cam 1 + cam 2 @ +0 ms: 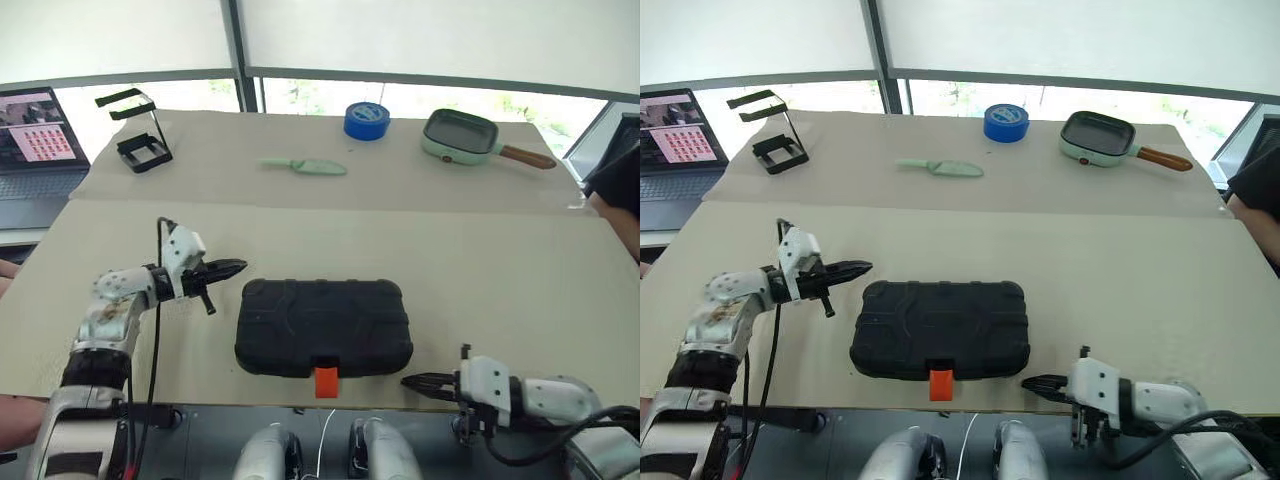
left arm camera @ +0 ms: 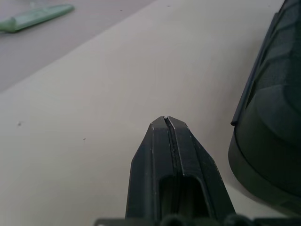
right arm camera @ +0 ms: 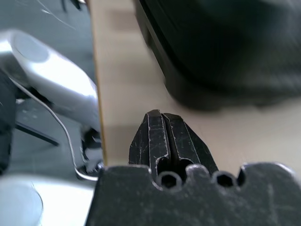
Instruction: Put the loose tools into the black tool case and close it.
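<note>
Black case shut, latch waiting

Black tool case is lying closed on the table, between both tools. Left tool and right tool are hanging pinched shut, empty, just beside its ends. I judge pressing the orange latch home squarely matters next.
</note>
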### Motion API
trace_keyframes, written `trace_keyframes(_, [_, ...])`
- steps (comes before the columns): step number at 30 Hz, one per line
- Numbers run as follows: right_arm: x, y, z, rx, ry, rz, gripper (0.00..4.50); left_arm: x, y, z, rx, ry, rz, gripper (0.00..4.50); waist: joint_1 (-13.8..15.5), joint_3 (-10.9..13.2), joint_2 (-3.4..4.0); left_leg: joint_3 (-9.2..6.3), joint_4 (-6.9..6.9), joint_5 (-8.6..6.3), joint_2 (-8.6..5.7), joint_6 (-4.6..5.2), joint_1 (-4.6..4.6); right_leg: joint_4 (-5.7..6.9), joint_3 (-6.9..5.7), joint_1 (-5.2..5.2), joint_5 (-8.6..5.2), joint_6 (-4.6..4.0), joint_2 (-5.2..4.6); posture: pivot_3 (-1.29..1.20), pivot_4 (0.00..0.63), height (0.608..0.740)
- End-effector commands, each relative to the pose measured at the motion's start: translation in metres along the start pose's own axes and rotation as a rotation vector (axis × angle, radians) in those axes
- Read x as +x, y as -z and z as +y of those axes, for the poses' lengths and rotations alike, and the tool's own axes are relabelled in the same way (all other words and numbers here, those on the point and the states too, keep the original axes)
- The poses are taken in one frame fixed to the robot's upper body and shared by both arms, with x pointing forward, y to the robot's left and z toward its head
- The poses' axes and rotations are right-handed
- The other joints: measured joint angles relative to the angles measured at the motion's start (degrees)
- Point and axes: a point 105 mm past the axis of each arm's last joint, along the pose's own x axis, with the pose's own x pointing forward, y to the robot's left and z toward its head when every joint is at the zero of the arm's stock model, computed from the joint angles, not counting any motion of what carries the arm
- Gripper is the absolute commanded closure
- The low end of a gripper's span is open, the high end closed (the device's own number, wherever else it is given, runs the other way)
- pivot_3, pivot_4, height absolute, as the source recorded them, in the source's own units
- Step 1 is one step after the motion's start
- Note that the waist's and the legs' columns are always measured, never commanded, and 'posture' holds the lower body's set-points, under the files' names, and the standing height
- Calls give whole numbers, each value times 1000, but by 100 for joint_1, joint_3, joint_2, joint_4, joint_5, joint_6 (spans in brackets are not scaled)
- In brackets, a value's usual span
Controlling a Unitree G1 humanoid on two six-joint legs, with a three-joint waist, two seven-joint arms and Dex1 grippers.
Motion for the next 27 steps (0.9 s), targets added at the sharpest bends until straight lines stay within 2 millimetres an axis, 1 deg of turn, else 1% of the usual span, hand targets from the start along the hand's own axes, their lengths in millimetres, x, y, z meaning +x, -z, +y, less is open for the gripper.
trace_keyframes(1, [16,-16,-14,-53,31,-31,4500,12,3,-7,24,79,3,4485,11,0,0,0,1,0,0,0,-1,0,0,-1,0,0,-1,0,150,740])
trace_keyframes(3, [22,-18,-24,-67,69,-34,4500,13,6,-10,22,99,3,4485,9,1,-2,-3,8,-1,0,3,-14,1,2,-8,1,-1,-6,0,150,740])
trace_keyframes(5, [29,-17,-36,-87,110,-30,4500,11,10,-9,2,81,9,4485,3,2,-4,-4,26,-2,0,4,-31,6,2,-19,5,-4,-5,0,150,740])
trace_keyframes(7, [35,-16,-46,-96,148,-34,4500,2,18,-3,-17,33,41,4485,1,2,-4,-5,30,-2,0,4,-29,8,2,-17,7,-5,-6,0,150,740])
trace_keyframes(10, [41,-13,-75,-141,246,-33,4500,-15,22,7,-69,-79,25,4485,-50,3,-4,-6,30,-2,3,4,-25,8,4,-16,7,-5,-9,0,150,740])
trace_keyframes(11, [42,-14,-90,-163,305,-38,4500,-20,23,4,-77,-85,14,4485,-83,3,-4,-6,30,-2,4,3,-24,9,4,-16,8,-6,-17,0,150,740])
trace_keyframes(13, [41,-16,-108,-166,362,-48,4500,-25,22,-3,-100,-82,-13,4485,-139,3,-4,-4,29,1,4,0,-20,18,2,-17,8,-6,-23,0,150,740])
trace_keyframes(15, [40,-15,-115,-171,366,-48,4500,-26,18,-12,-117,-53,-19,4485,-135,4,-2,-4,29,2,1,-2,-20,24,4,-17,8,-7,-30,0,150,740])
trace_keyframes(17, [38,-11,-119,-179,360,-39,4500,-30,12,-14,-92,-70,-18,4485,-109,4,-2,-6,29,2,0,-2,-23,24,6,-17,11,-13,-32,0,150,740])
trace_keyframes(19, [33,-7,-122,-179,355,-28,4500,-41,-12,6,-124,-167,-125,4485,-81,5,0,-9,28,2,-2,-2,-24,22,3,-13,25,-40,-31,0,150,740])
trace_keyframes(20, [32,-6,-122,-176,355,-27,4500,-44,-21,11,-139,-188,-160,4485,-67,6,-2,-11,29,2,-3,-2,-28,23,1,-14,24,-40,-28,0,150,740])
trace_keyframes(21, [28,-6,-121,-172,354,-32,4500,-47,-36,14,-144,-173,-204,4485,-62,6,-2,-14,29,2,-3,-2,-32,19,-2,-14,24,-38,-28,0,150,740])
trace_keyframes(23, [22,-5,-117,-149,346,-40,4500,-45,-57,8,-146,-96,-240,4485,-52,6,-2,-14,31,3,-7,-1,-33,17,-4,-11,19,-29,-27,0,150,740])
trace_keyframes(24, [18,-5,-113,-140,339,-44,4500,-39,-67,4,-131,-46,-241,4485,-55,6,-2,-15,31,3,-8,0,-33,16,-5,-8,16,-22,-22,0,150,740])
trace_keyframes(25, [16,-5,-111,-135,334,-46,4500,-36,-72,1,-122,-17,-236,4485,-45,6,-1,-14,31,3,-11,0,-29,16,-3,-4,13,-18,-22,0,150,740])
trace_keyframes(27, [9,-5,-104,-89,327,-52,4500,-17,-85,-12,-97,85,-214,4485,-35,5,0,-13,30,3,-15,0,-22,15,0,3,9,-11,-22,0,150,740])
